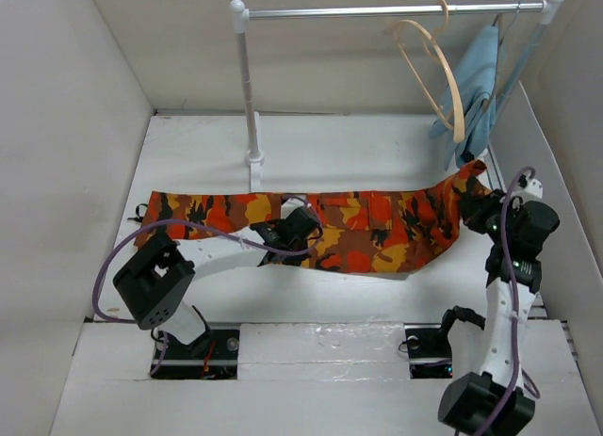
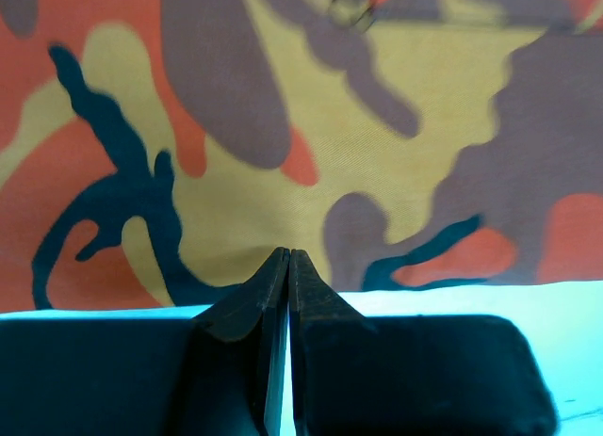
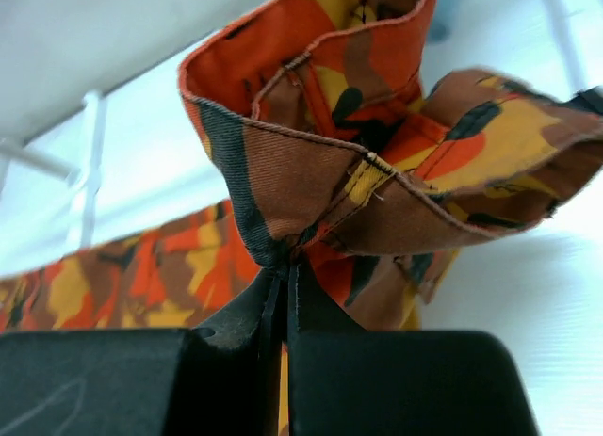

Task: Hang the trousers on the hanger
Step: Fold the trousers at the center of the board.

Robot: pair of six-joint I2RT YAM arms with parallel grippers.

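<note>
The camouflage trousers (image 1: pixel 367 231) lie stretched across the white table, from the left side to the far right. My left gripper (image 1: pixel 300 227) is at their middle, by the near edge. In the left wrist view it (image 2: pixel 287 255) is shut, its tips meeting on the flat cloth (image 2: pixel 283 125) just inside that edge. My right gripper (image 1: pixel 476 206) holds the right end, raised off the table. In the right wrist view it (image 3: pixel 285 265) is shut on a bunched fold of the trousers (image 3: pixel 311 172). The tan wooden hanger (image 1: pixel 443 83) hangs from the rail at the back right.
A clothes rail (image 1: pixel 377 12) on white posts (image 1: pixel 250 97) stands at the back. A light-blue cloth (image 1: pixel 476 78) hangs beside the wooden hanger. White walls enclose the table, and the right wall (image 1: pixel 565 201) is close to my right arm.
</note>
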